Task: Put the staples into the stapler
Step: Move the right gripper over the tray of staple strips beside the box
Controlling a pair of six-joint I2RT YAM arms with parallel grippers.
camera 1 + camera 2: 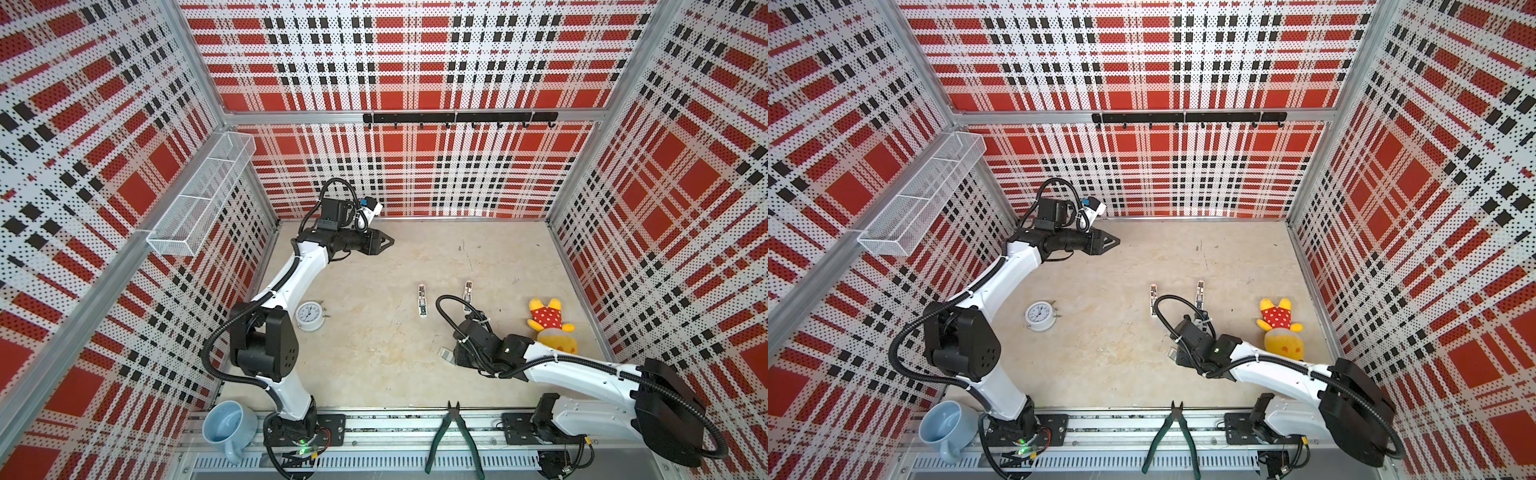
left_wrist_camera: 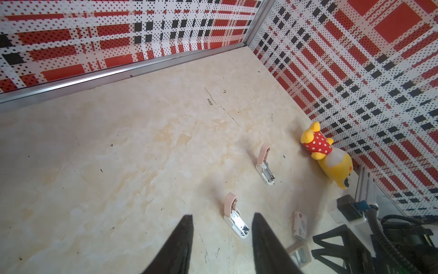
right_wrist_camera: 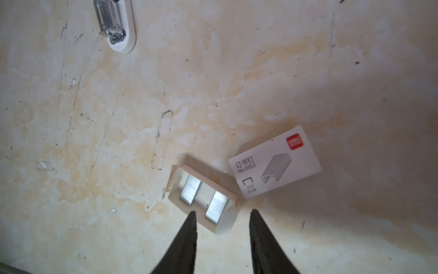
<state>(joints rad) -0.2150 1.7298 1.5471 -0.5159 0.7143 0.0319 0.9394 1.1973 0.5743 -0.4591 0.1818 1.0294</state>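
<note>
– Green-handled pliers (image 1: 453,417) lie on the front rail, no part of this job. How far along is the loading?
– Early, I'd judge. Two staplers lie hinged open on the bench (image 1: 374,353), and the staples (image 3: 189,189) are out of their white sleeve (image 3: 275,161) but not yet lifted.
– Where exactly?
– In an open card tray (image 3: 226,224) toward the front middle, just beside the sleeve. The right tool (image 3: 221,213) hovers over the tray's end, jaws parted with one strip (image 3: 216,207) between the tips, gripping nothing I can see.
– And the left tool (image 2: 221,217)?
– Up near the back left corner, jaws parted, empty.
– Counts?
– The stapler nearer the middle (image 1: 422,300) and the stapler nearer the right edge (image 1: 468,293) make two. Two strips show, in one tray, with one sleeve. I'd say what is left is picking a strip, seating it in a channel and closing that stapler.
</note>
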